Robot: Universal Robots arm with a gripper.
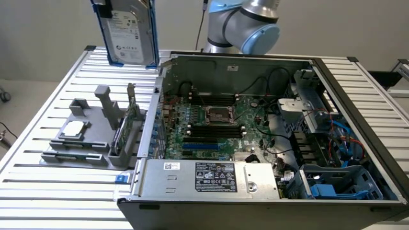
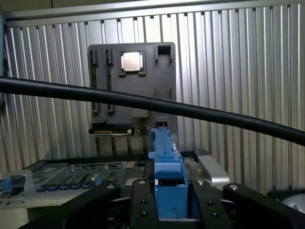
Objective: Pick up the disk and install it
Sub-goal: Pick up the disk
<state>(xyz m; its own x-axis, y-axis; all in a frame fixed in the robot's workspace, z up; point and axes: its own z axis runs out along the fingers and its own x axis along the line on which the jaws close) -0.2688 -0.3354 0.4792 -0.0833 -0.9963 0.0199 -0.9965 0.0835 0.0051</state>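
Note:
The disk (image 1: pixel 128 36) hangs upright in the air above the far left of the slatted table, its white label facing the exterior view and its blue carrier framing it. In the wrist view the carrier's blue edge (image 2: pixel 164 162) runs straight out from my gripper (image 2: pixel 169 205). The gripper is shut on the disk, with a black finger (image 2: pixel 143 205) pressed against each side of the carrier. The disk is well above and to the exterior view's left of the open computer case (image 1: pixel 255 120).
A grey fixture (image 1: pixel 83 139) on the table below the disk holds a small square silver chip (image 1: pixel 73 128) and an upright card. The case's near right corner holds a blue drive bay (image 1: pixel 338 184). A black cable (image 2: pixel 143 101) crosses the wrist view. The robot arm (image 1: pixel 246 24) stands behind the case.

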